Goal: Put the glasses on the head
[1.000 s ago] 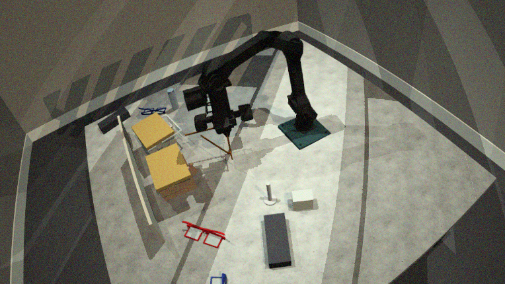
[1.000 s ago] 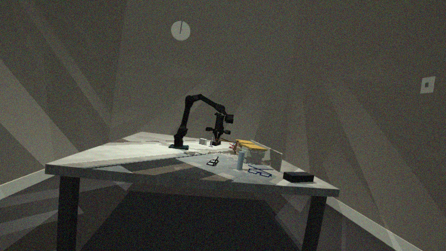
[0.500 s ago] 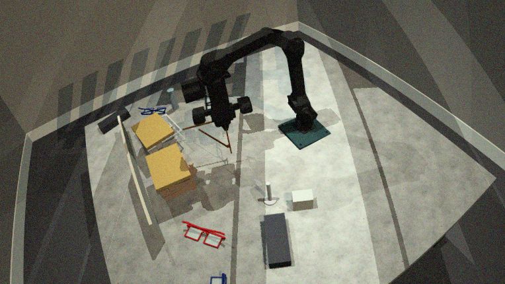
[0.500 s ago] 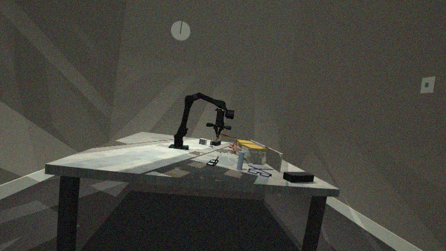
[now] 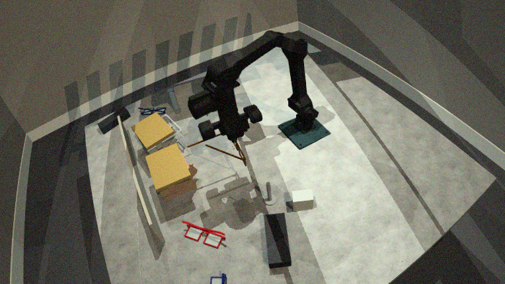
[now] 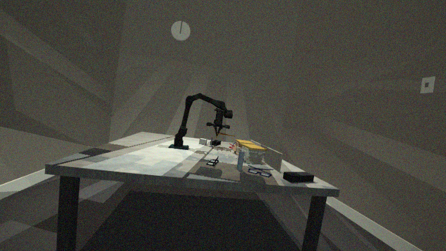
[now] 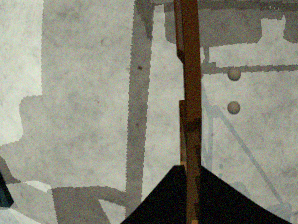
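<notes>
The tortoiseshell glasses (image 5: 226, 152) (image 7: 192, 90) hang above the table, temples spread toward the yellow-topped forms. My gripper (image 5: 237, 141) (image 6: 217, 134) (image 7: 186, 175) is shut on the front of their frame, which runs up the wrist view edge-on. The brown form (image 5: 180, 190), with a nose-like bump facing the arm side, stands under one yellow top (image 5: 167, 167). A pale, see-through form (image 6: 255, 157) stands under the other yellow top (image 5: 153, 130). The glasses touch neither. No green tag can be made out, so I cannot tell which head bears it.
A thin upright panel (image 5: 135, 176) stands behind the forms. Red glasses (image 5: 203, 228), a white block (image 5: 303, 199), a peg stand (image 5: 268, 190) and a long dark box (image 5: 277, 240) lie toward the front. A pale blue cylinder (image 6: 240, 160) and blue glasses (image 6: 259, 171) are near the forms.
</notes>
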### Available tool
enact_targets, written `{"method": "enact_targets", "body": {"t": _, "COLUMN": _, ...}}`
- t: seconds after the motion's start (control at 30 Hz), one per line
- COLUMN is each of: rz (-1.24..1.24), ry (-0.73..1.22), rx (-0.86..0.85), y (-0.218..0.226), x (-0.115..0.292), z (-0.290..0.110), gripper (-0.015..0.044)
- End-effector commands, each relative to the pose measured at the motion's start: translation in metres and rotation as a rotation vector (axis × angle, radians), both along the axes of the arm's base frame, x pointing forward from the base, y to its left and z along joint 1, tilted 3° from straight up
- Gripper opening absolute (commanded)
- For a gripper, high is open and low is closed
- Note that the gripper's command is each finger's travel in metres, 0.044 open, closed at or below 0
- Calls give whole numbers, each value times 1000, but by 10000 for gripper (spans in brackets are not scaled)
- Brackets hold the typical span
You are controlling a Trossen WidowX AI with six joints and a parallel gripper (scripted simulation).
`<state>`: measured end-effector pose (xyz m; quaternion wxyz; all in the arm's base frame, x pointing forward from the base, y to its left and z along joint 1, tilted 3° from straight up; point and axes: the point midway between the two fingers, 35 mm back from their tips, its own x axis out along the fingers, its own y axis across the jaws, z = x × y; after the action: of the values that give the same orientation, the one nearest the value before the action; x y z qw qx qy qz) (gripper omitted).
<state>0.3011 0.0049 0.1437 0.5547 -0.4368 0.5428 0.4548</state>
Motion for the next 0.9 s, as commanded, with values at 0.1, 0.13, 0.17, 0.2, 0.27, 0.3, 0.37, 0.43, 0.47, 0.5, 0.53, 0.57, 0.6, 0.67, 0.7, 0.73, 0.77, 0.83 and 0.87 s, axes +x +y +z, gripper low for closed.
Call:
{"method": "enact_targets", "body": {"t": 0.1, "rz": 97, "ry": -5, "rx": 8, "y": 42, "x": -2, "z": 3, "gripper": 0}}
{"method": "enact_targets", "body": {"t": 0.13, "rz": 110, "ry": -6, "rx": 9, "y": 47, "x": -2, "z": 3, "gripper": 0}}
{"method": "enact_targets", "body": {"t": 0.17, "rz": 123, "ry": -6, "rx": 9, "y": 53, "x": -3, "z": 3, "gripper": 0}}
{"method": "enact_targets", "body": {"t": 0.2, "rz": 136, "ry": -6, "rx": 10, "y": 58, "x": -4, "z": 3, "gripper": 0}}
{"method": "enact_targets", "body": {"t": 0.27, "rz": 162, "ry": -7, "rx": 11, "y": 68, "x": -6, "z": 4, "gripper": 0}}
{"method": "enact_targets", "body": {"t": 0.3, "rz": 175, "ry": -8, "rx": 12, "y": 74, "x": -7, "z": 4, "gripper": 0}}
{"method": "enact_targets", "body": {"t": 0.37, "rz": 201, "ry": -8, "rx": 13, "y": 84, "x": -9, "z": 4, "gripper": 0}}
{"method": "enact_targets", "body": {"t": 0.43, "rz": 227, "ry": -9, "rx": 15, "y": 94, "x": -12, "z": 5, "gripper": 0}}
{"method": "enact_targets", "body": {"t": 0.47, "rz": 240, "ry": -9, "rx": 15, "y": 99, "x": -14, "z": 5, "gripper": 0}}
{"method": "enact_targets", "body": {"t": 0.5, "rz": 253, "ry": -9, "rx": 16, "y": 104, "x": -16, "z": 5, "gripper": 0}}
{"method": "enact_targets", "body": {"t": 0.53, "rz": 266, "ry": -10, "rx": 17, "y": 110, "x": -17, "z": 5, "gripper": 0}}
{"method": "enact_targets", "body": {"t": 0.57, "rz": 279, "ry": -10, "rx": 18, "y": 115, "x": -19, "z": 6, "gripper": 0}}
{"method": "enact_targets", "body": {"t": 0.6, "rz": 292, "ry": -10, "rx": 18, "y": 120, "x": -21, "z": 6, "gripper": 0}}
{"method": "enact_targets", "body": {"t": 0.67, "rz": 316, "ry": -10, "rx": 20, "y": 129, "x": -25, "z": 6, "gripper": 0}}
{"method": "enact_targets", "body": {"t": 0.7, "rz": 323, "ry": -11, "rx": 20, "y": 131, "x": -26, "z": 6, "gripper": 0}}
{"method": "enact_targets", "body": {"t": 0.73, "rz": 325, "ry": -11, "rx": 20, "y": 132, "x": -26, "z": 6, "gripper": 0}}
{"method": "enact_targets", "body": {"t": 0.77, "rz": 325, "ry": -11, "rx": 20, "y": 132, "x": -26, "z": 6, "gripper": 0}}
{"method": "enact_targets", "body": {"t": 0.83, "rz": 325, "ry": -11, "rx": 20, "y": 132, "x": -26, "z": 6, "gripper": 0}}
{"method": "enact_targets", "body": {"t": 0.87, "rz": 325, "ry": -11, "rx": 20, "y": 132, "x": -26, "z": 6, "gripper": 0}}
